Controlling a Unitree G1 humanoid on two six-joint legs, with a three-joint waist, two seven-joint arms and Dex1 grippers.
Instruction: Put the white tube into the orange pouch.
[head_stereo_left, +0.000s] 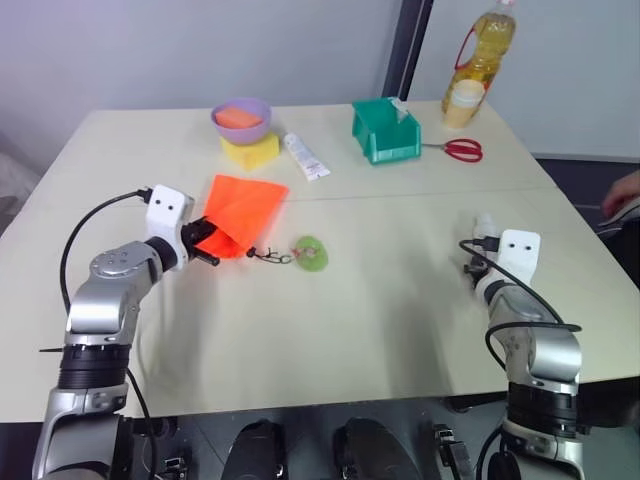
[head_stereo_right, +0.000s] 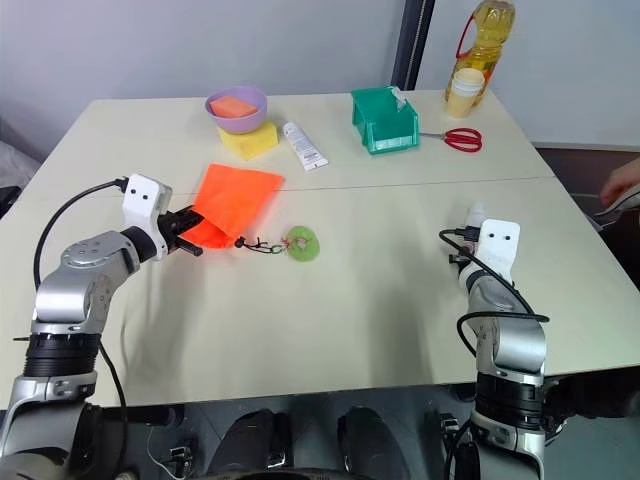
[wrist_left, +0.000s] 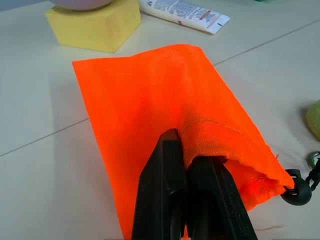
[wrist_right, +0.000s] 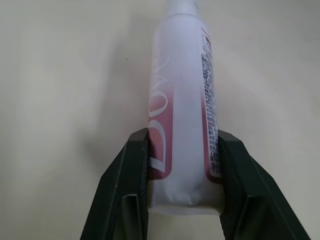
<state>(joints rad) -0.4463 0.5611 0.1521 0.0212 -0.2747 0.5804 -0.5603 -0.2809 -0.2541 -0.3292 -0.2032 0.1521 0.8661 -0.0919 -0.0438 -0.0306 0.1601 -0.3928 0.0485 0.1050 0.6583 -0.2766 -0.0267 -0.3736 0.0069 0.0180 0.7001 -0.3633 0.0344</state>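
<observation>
The right gripper (wrist_right: 182, 175) has its jaws pressed against the tube (wrist_right: 182, 105), lengthwise between them. At left of frame, the left gripper (wrist_left: 192, 200) pinches the pouch (wrist_left: 150, 105) mouth.

Soft, even light falls from overhead on the pale table (head_stereo_left: 400, 300), leaving only faint shadows beneath the arms and no glare. The head views are mildly soft. In the right wrist view the tube (wrist_right: 182, 110) blurs toward its cap.
</observation>
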